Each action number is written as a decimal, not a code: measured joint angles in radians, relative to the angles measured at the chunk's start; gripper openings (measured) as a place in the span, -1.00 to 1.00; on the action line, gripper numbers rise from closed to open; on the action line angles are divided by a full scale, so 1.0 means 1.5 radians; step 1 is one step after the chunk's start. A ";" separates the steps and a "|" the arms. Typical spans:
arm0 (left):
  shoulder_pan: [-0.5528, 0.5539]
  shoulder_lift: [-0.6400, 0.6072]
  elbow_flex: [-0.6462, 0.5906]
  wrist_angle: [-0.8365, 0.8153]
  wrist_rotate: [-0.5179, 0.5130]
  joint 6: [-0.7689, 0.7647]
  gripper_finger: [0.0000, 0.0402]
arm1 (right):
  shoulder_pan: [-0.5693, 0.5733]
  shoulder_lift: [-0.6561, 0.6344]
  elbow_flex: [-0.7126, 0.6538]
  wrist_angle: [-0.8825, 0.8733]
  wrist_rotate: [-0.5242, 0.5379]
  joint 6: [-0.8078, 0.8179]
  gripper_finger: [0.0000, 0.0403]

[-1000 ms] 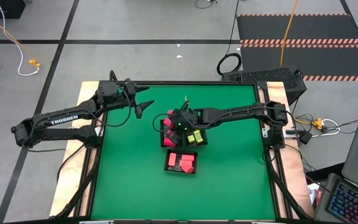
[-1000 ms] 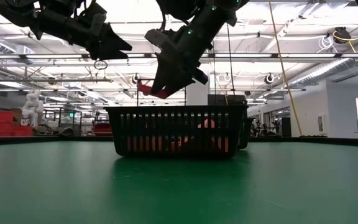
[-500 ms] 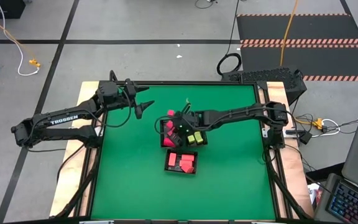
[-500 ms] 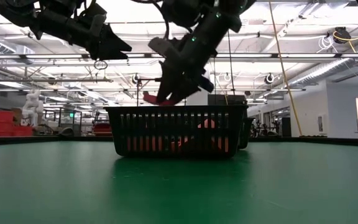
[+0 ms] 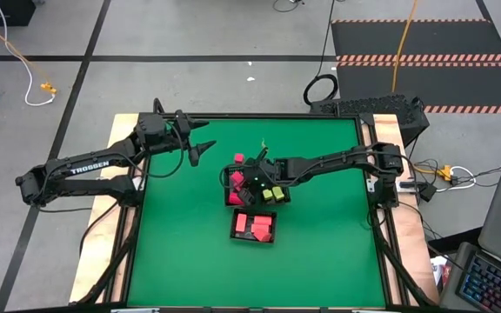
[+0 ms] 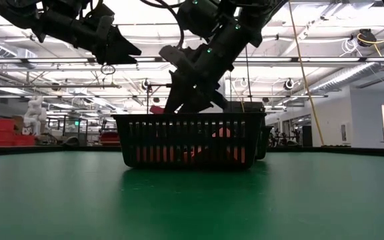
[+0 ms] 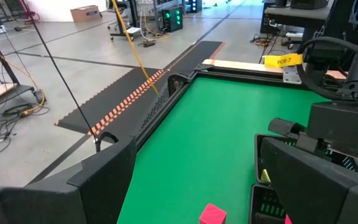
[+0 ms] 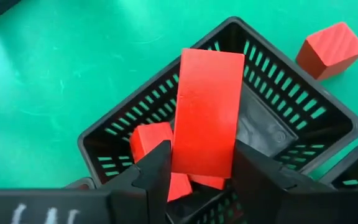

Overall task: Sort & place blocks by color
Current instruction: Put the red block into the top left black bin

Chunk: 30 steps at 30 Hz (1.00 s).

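Gripping a red bar (image 8: 207, 112) between closed fingers (image 8: 157, 171), the right gripper (image 5: 243, 181) hangs over a black tray (image 8: 129, 127) that already has red blocks (image 8: 151, 140) in it (another red cube (image 5: 238, 158) sits on the mat just outside). The left gripper (image 5: 200, 139) waits well apart near the table's far-left side, fingers spread and empty.

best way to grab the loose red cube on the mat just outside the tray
Take the red cube from straight above, fingers on two opposite flat side faces. It sits alone on the green mat, but close to the black tray, so close the fingers parallel to that wall.
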 joint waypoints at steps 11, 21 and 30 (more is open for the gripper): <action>0.000 0.000 0.000 -0.024 -0.034 0.021 0.73 | -0.002 0.000 0.000 0.015 0.002 0.000 -0.03; 0.000 0.000 0.000 -0.027 -0.035 0.027 0.73 | -0.038 0.000 0.000 0.076 0.004 -0.033 -0.01; 0.000 0.000 0.000 -0.027 -0.076 0.034 0.73 | -0.110 0.000 0.078 -0.039 -0.011 -0.145 -0.01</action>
